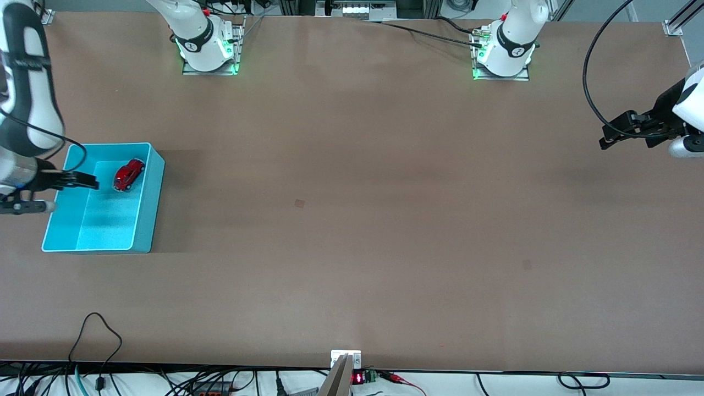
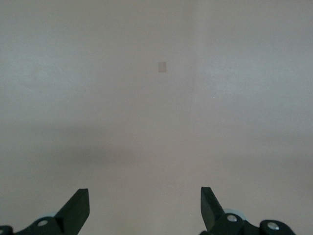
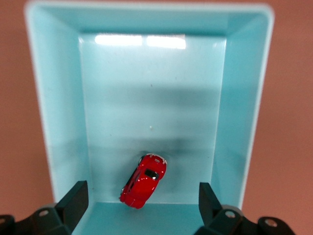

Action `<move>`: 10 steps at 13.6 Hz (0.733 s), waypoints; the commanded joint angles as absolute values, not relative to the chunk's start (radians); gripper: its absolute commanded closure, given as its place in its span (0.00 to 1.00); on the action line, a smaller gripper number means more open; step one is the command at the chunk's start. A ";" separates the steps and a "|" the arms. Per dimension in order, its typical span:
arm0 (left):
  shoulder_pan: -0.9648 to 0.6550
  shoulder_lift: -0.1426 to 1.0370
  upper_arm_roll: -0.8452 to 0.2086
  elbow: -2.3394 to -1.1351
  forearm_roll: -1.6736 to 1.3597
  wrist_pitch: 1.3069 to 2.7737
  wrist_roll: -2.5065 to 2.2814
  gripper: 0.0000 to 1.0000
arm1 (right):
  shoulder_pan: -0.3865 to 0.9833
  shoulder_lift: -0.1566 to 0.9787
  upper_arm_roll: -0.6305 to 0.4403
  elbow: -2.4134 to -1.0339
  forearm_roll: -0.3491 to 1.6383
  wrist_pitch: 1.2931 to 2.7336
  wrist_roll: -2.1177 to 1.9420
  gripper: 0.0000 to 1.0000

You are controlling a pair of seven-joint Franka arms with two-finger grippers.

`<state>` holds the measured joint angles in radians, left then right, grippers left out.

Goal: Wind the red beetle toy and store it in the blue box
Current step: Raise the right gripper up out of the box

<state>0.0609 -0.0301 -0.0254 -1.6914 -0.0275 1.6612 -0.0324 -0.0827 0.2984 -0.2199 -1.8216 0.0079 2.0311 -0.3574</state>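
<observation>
The red beetle toy [image 1: 129, 174] lies on the floor of the blue box [image 1: 151, 203], in the box's end farther from the front camera. The box stands at the right arm's end of the table. My right gripper [image 1: 88, 180] hangs over the box beside the toy, open and empty. In the right wrist view the toy [image 3: 144, 180] sits against a wall of the box [image 3: 61, 107], between the spread fingers of the right gripper [image 3: 143, 193] and below them. My left gripper [image 1: 608, 136] waits open and empty over the left arm's end of the table, with only bare table under it in its wrist view [image 2: 145, 200].
A small tan mark [image 1: 299, 203] lies on the brown table near its middle and also shows in the left wrist view [image 2: 163, 66]. Cables [image 1: 93, 335] trail along the table's edge nearest the front camera. The two arm bases [image 1: 209, 49] stand along the opposite edge.
</observation>
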 commanded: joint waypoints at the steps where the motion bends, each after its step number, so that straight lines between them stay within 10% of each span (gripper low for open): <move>1: 0.064 -0.038 -0.028 -1.687 -0.035 1.649 -0.015 0.00 | -0.078 0.246 -0.175 -1.760 0.003 1.947 -0.360 0.00; 10: 0.064 -0.038 -0.028 -1.687 -0.035 1.651 -0.015 0.00 | -0.075 0.187 0.017 -1.468 -0.060 1.504 -0.292 0.00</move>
